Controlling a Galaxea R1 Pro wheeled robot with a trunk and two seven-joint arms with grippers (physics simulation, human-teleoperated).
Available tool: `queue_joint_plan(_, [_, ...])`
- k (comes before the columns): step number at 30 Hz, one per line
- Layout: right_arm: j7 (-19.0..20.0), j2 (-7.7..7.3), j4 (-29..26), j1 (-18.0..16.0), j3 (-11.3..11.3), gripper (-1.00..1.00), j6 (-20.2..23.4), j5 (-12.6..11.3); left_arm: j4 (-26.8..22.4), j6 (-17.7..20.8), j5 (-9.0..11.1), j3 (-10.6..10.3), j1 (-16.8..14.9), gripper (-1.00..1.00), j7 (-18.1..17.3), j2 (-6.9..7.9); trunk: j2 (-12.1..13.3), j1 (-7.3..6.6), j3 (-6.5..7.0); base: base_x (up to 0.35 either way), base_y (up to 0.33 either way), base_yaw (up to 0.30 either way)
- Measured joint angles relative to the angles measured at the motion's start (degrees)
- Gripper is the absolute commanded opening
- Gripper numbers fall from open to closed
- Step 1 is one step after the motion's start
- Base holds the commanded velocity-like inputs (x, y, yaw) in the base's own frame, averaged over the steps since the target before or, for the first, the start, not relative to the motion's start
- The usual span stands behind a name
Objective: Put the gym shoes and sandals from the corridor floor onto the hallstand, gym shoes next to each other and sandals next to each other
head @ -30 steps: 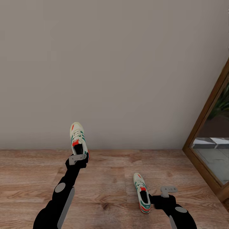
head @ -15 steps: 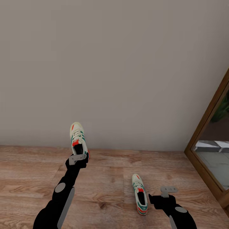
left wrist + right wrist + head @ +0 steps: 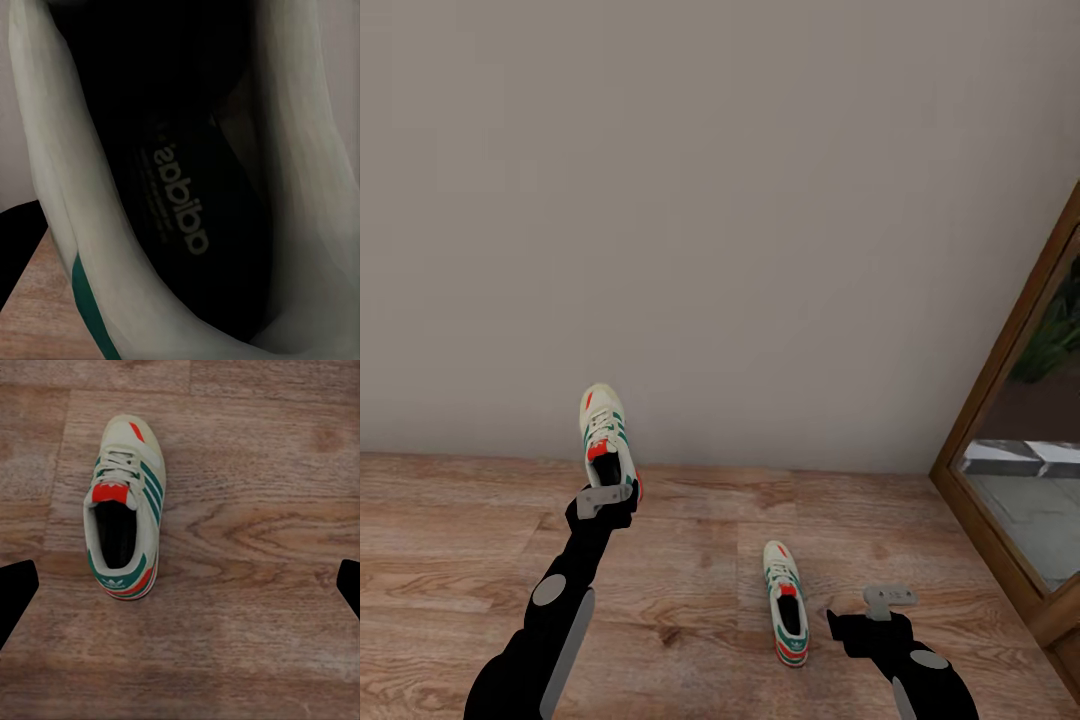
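My left fingers (image 3: 607, 497) are gripping one gym shoe (image 3: 604, 436) aloft, heel hidden; my right fingers (image 3: 180, 585) are spread above the other sneaker (image 3: 124, 508).

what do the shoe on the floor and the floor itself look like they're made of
Gym shoe on the floor: seemingly matte cream leather or synthetic with green stripes, woven-looking laces and a red-orange tongue patch. Corridor floor: wood-look planks with printed-looking grain and knots, low sheen; likely laminate.

left end effector (image 3: 607, 497): clamped, raised | right end effector (image 3: 180, 585): fingers spread, low
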Motion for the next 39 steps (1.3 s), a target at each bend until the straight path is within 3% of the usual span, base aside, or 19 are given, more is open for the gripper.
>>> queue_joint_plan(13, [0.0,-0.1,0.6,0.0,-0.1,1.0,-0.2,-0.1,0.0,0.1,-0.3,0.0,0.0,-1.0,0.1,0.0,0.0,0.0,0.0,0.0,0.0,0.0])
queue_joint_plan(17, [0.0,-0.01,3.6,0.0,0.0,1.0,-1.9,-0.1,-0.1,0.2,-0.4,0.0,0.0,-1.0,0.2,0.0,0.0,0.0,0.0,0.0,0.0,0.0])
queue_joint_plan(20, [0.0,0.05,12.7,0.0,0.1,1.0,-9.5,0.2,-0.1,0.2,-0.4,-0.1,0.0,-1.0,0.2,0.0,0.0,0.0,0.0,0.0,0.0,0.0])
queue_joint_plan(21, [-0.1,0.08,17.9,-0.8,0.2,1.0,-17.9,0.1,-0.1,0.3,-0.4,-0.1,0.0,-1.0,0.2,0.0,0.0,0.0,0.0,0.0,0.0,0.0])
queue_joint_plan(23, [-0.1,0.08,19.0,-1.2,0.3,1.0,-20.5,0.1,-0.1,0.3,-0.4,-0.1,0.0,-1.0,0.2,0.0,0.0,0.0,0.0,0.0,0.0,0.0])
queue_joint_plan(33, [-0.1,0.09,20.8,-1.6,0.4,1.0,-27.1,0.2,-0.1,0.3,-0.4,-0.1,0.0,-1.0,0.2,0.0,0.0,0.0,0.0,0.0,0.0,0.0])
queue_joint_plan(39, [-0.2,0.09,20.8,-1.6,0.5,1.0,-28.0,0.4,-0.1,0.3,-0.4,-0.1,0.0,-1.0,0.2,0.0,0.0,0.0,0.0,0.0,0.0,0.0])
